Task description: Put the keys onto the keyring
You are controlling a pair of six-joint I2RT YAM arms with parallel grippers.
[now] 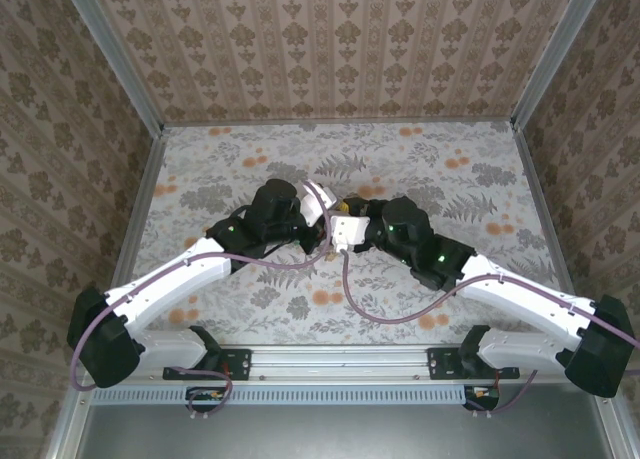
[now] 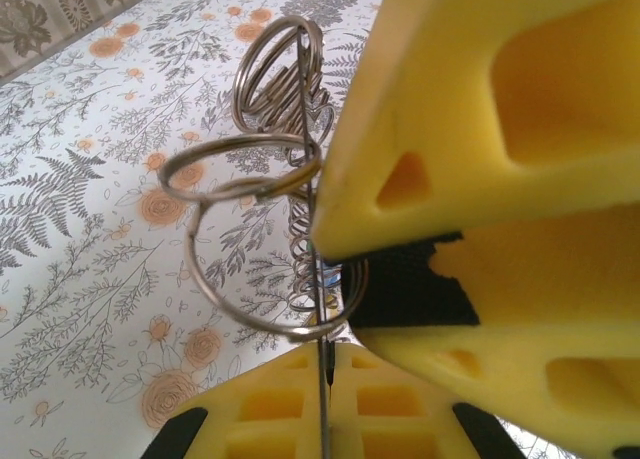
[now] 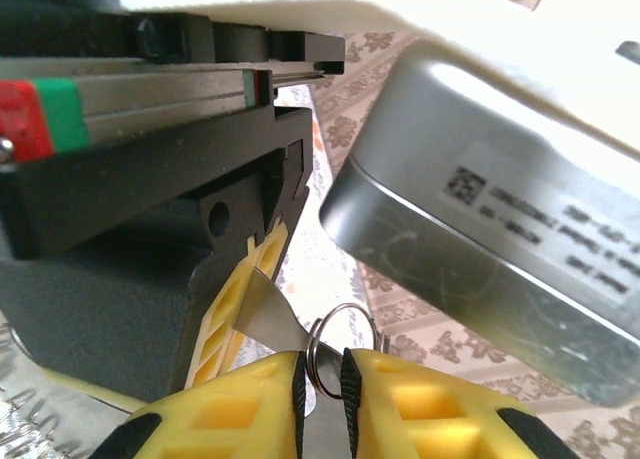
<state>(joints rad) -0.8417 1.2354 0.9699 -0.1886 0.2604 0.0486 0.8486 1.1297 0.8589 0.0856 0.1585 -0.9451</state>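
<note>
2 pincers meet nose to nose above the middle of the surface, the left pincer (image 1: 318, 211) reaching in from 8 o'clock and the right pincer (image 1: 345, 229) from 4 o'clock. Between them hangs the thin silvery wire keyring (image 2: 200, 279), a bunch of linked hoops held clear of the cloth. The right pincer's yellow fingers (image 3: 400, 399) are closing on 1 small hoop (image 3: 345, 309) of it. The left pincer is pressed together on a flat grey metal strip (image 3: 268, 314), edge-on in its own camera; whether that is a key's blade I cannot tell.

My judgement: a handover from left to right is under way. To do it well, the right side should have its hoop held fast before the left lets go of the strip. Too hard a twist may spring the hoop out of the grip.

Grey-fern, orange-flower cloth (image 1: 450, 169) covers the surface. Beige damask-papered walls (image 1: 330, 49) close it at 9, 12 and 3 o'clock, with a metal rail (image 1: 340, 359) at 6.
</note>
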